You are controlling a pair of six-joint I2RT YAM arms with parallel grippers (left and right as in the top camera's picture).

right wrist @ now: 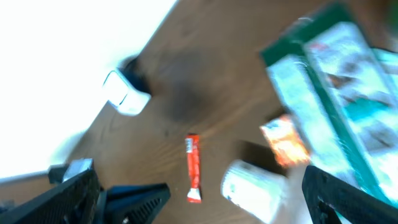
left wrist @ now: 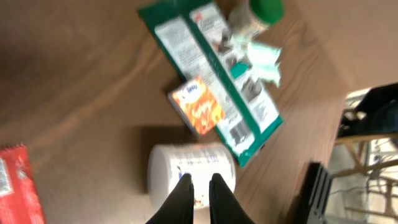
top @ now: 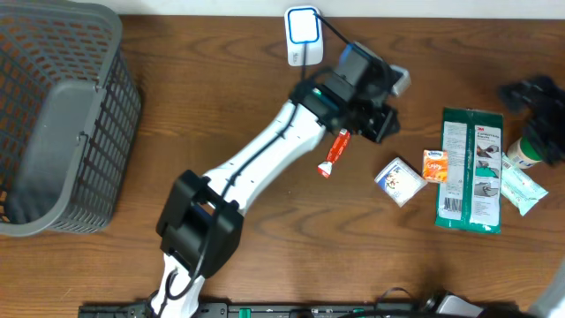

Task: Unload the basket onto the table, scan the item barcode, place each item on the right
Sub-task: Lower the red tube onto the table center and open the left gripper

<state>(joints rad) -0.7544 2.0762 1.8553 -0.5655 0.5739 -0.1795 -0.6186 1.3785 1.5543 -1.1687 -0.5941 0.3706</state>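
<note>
Left gripper [left wrist: 199,182] closed — right gripper [right wrist: 236,183] wide

Brown wooden table [top: 229,79] against a white wall [top: 441,5] — perhaps a chair [left wrist: 357,138] beyond.

**A:** What colour is the table [top: 221,88]?

**B:** Dark brown wood with a streaky grain. On it lies a green packet [top: 472,168], dark green at its edges, with white and grey printed panels.

**A:** What's around the packet?

**B:** Just left of it is an orange box [top: 434,164] with pale lettering, then a white pack [top: 399,180] with blue print. Further left is a red sachet [top: 334,152] with a white end. To the packet's right are a pale bottle [top: 519,155] with a green cap and a mint-coloured sachet [top: 525,190].

**A:** And further away?

**B:** Far to the packet's left is a grey mesh basket [top: 53,115]. Up and left is a white scanner [top: 303,31] with a bright blue outline. The left arm [top: 265,150] is white with black joints.
</note>
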